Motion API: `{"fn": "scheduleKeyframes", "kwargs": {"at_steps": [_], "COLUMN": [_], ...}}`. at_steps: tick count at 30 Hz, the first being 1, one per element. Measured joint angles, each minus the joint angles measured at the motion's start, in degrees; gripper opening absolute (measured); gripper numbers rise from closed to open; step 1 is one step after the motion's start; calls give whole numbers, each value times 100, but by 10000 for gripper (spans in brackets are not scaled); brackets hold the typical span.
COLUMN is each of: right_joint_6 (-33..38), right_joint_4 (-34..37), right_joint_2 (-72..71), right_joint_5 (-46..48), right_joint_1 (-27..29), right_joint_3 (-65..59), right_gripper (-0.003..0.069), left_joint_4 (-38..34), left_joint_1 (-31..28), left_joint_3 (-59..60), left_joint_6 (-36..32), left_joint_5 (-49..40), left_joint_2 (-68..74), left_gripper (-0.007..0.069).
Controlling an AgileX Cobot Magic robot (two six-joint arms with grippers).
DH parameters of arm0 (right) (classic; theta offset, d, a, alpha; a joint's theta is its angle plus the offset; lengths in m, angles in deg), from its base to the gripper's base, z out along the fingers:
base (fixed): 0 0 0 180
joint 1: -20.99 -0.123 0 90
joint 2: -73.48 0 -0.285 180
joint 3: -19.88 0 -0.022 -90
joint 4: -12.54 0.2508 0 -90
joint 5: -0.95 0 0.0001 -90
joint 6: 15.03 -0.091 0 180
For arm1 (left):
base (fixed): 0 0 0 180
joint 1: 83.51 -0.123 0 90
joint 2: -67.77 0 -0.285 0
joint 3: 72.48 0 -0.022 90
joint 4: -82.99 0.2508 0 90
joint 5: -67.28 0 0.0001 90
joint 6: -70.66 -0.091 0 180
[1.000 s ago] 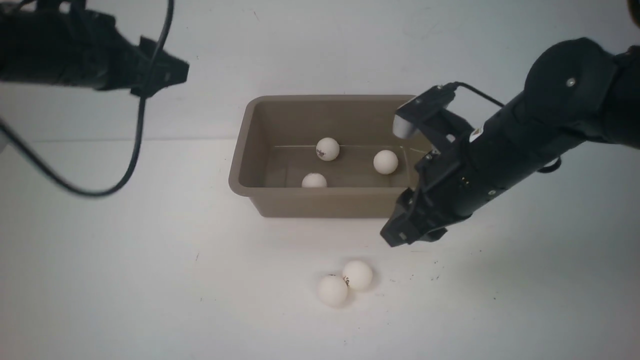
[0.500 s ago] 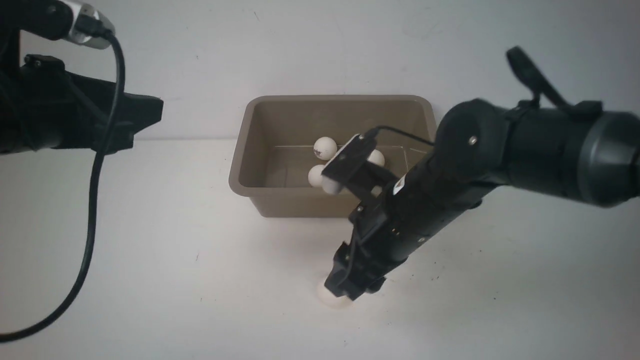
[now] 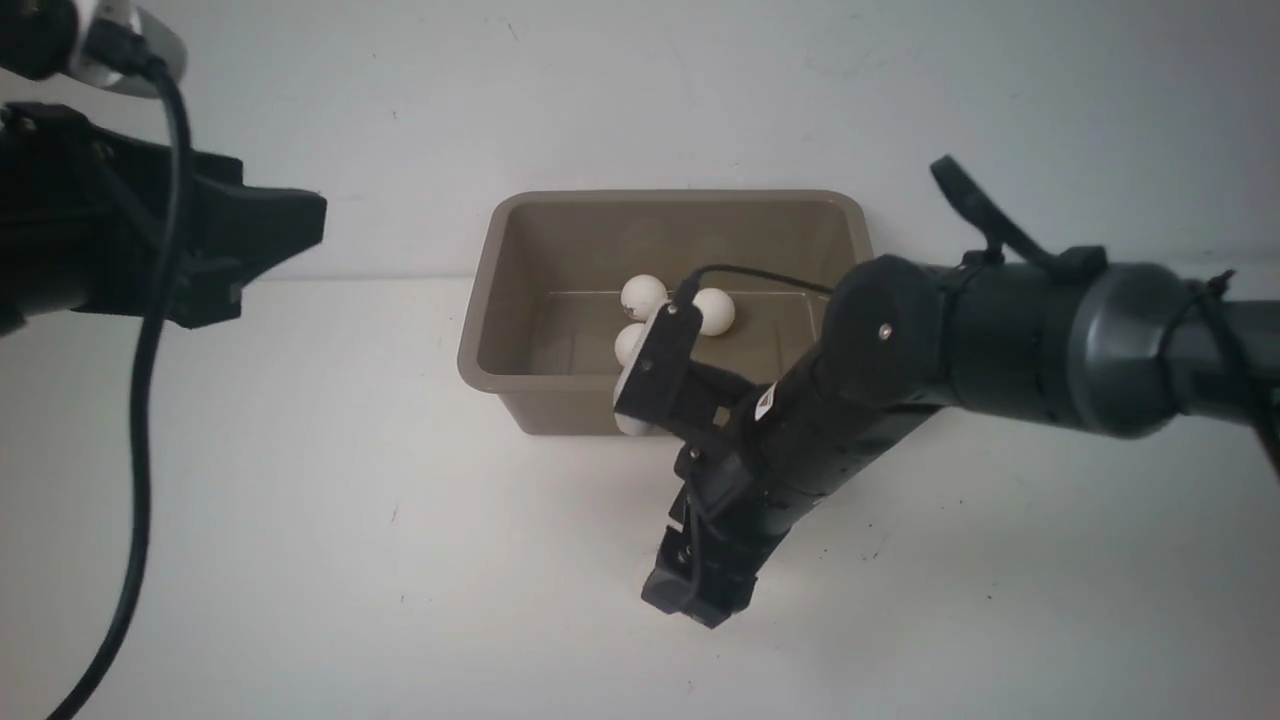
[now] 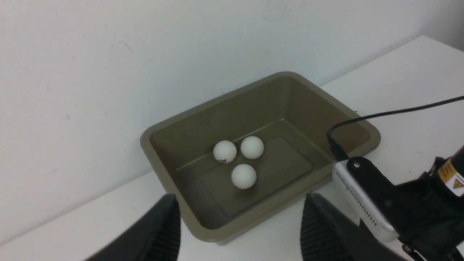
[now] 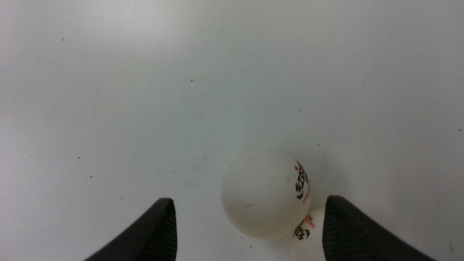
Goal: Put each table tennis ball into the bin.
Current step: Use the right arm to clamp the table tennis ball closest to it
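Ball (image 5: pixel 264 194) print black-red — illegible; yellow sticker (image 4: pixel 450 176).

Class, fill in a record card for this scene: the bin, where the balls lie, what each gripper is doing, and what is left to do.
Bin: taupe tub, upright on the table
Balls in bin: three
Balls on table: two, close together
Right gripper: open, low over the table, jaws either side of one ball
Left gripper: open, empty, raised left of the bin
Left to do: at least two balls to bin
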State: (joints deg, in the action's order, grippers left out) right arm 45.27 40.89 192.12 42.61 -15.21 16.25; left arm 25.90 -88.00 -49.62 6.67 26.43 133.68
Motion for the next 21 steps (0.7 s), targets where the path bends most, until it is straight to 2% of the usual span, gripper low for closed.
{"fn": "scheduleKeyframes", "kwargs": {"at_steps": [5,21], "right_joint_6": [92,194], "right_joint_4": [-23,57], "right_joint_2": [18,256], "right_joint_5": [-165,-314], "right_joint_1": [-23,-61], "right_joint_3": [36,49], "right_gripper": [494,494], "left_joint_4": [92,92], "left_joint_1": [0,0], "left_joint_3": [0,0], "left_joint_6": [77,120], "left_joint_5": [-268,-288], "left_joint_2": [0,0], "left_gripper": [405,405]}}
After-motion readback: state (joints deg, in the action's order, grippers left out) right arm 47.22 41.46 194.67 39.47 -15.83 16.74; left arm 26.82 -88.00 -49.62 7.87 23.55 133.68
